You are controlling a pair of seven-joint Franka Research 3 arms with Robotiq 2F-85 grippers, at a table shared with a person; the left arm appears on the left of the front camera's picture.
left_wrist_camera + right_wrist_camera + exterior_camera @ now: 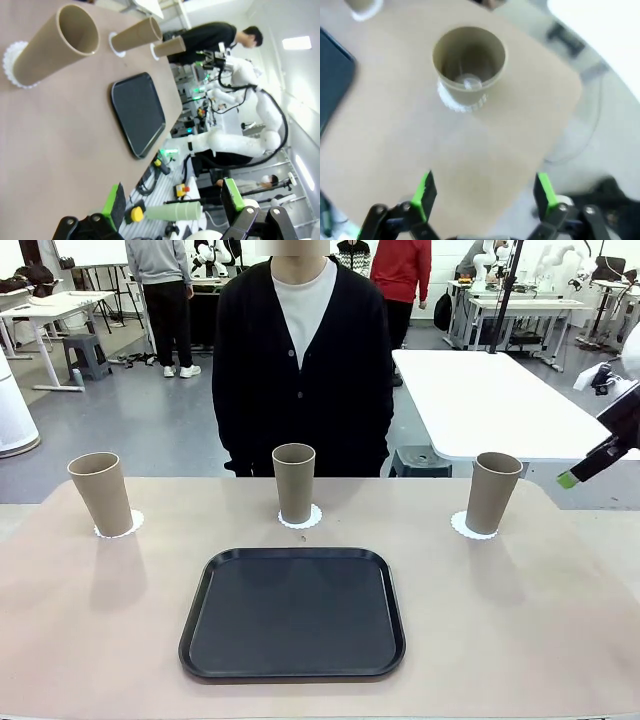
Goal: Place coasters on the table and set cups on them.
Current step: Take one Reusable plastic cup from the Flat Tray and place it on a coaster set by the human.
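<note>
both hands gape wide and empty: right hand (pixel 482 192) looks into a cup (pixel 469 65), left hand (pixel 172 200) past the tray (pixel 137 114).

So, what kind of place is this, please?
Probably a robotics lab or workshop, not a home. White work tables stand behind the person, other robot arms are mounted nearby, and the floor is plain grey.

Three cups (pixel 101 494) stand on three coasters (pixel 120 527), with one black tray (pixel 292 613) on one table (pixel 80 640).
</note>
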